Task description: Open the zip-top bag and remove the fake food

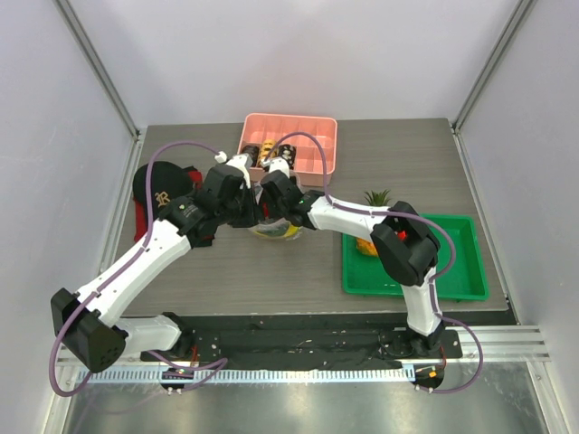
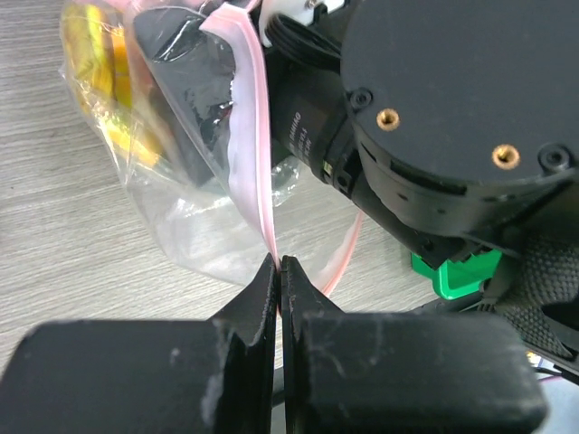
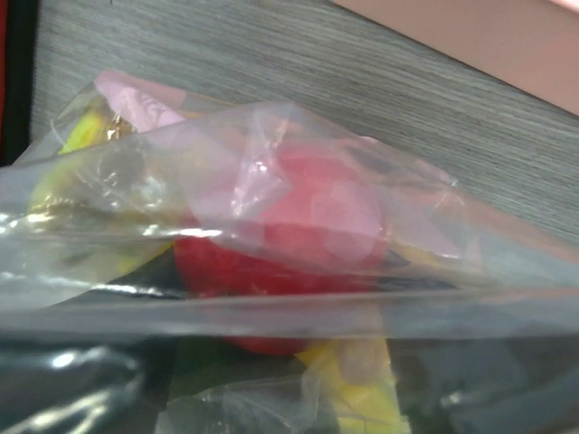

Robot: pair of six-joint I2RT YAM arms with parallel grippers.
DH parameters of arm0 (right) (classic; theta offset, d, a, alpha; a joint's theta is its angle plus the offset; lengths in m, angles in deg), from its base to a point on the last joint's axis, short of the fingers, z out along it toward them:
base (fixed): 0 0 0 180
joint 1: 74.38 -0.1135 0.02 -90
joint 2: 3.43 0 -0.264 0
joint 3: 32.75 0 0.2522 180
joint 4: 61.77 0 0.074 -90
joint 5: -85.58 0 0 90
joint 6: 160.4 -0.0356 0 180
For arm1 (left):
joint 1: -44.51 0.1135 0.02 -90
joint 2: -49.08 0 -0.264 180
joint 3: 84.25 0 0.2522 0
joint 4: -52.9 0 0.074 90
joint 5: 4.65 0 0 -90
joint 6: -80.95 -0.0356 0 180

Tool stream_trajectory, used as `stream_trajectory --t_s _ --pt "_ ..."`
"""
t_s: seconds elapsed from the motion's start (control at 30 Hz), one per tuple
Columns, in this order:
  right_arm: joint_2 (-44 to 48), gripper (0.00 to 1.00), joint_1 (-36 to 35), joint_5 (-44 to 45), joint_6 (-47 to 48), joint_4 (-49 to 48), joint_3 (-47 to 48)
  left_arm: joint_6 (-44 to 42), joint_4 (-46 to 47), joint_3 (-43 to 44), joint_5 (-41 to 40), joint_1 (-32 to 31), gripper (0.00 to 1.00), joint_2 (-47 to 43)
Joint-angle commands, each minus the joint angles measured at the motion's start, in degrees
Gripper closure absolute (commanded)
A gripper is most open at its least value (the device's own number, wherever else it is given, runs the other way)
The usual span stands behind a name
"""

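Observation:
The zip-top bag [image 1: 275, 230] lies mid-table between both grippers. My left gripper [image 2: 279, 263] is shut on the bag's pink zip strip [image 2: 256, 154], pinching it at the fingertips. Through the clear plastic, yellow fake food [image 2: 98, 81] shows. In the right wrist view the crinkled bag [image 3: 271, 163] fills the frame, with a red round fruit [image 3: 271, 262] and a yellow piece [image 3: 362, 384] inside. My right gripper [image 3: 289, 362] is open at the bag's mouth, its dark fingers [image 3: 493, 380] blurred behind plastic on either side of the red fruit. An orange pineapple [image 1: 368, 244] lies on the green tray.
A green tray [image 1: 452, 271] sits at the right, and a corner of that tray [image 2: 450, 277] shows in the left wrist view. A pink compartment tray [image 1: 308, 145] stands at the back. A black and red object [image 1: 158, 194] lies at the left.

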Motion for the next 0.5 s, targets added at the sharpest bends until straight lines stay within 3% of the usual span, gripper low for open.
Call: stream_trajectory --t_s 0.0,0.03,0.07,0.2,0.47 --pt "-0.73 0.31 0.81 3.35 -0.06 -2.16 2.54 -0.22 -0.36 0.19 0.16 -0.05 1.0 -0.49" --pt "-0.38 0.49 0.81 3.35 0.03 -2.07 2.45 -0.31 -0.45 0.28 0.07 -0.05 1.0 -0.23" --pt "0.67 0.58 0.81 3.61 0.03 -1.46 2.45 -0.58 -0.54 0.54 -0.28 -0.05 1.0 -0.4" --pt "3.75 0.79 0.72 3.88 1.26 0.82 2.89 -0.75 -0.63 0.63 -0.98 0.13 1.0 -0.58" --pt "13.5 0.95 0.46 -3.14 -1.02 12.41 3.6 -1.81 -1.15 1.68 -0.81 0.3 1.0 -0.49"
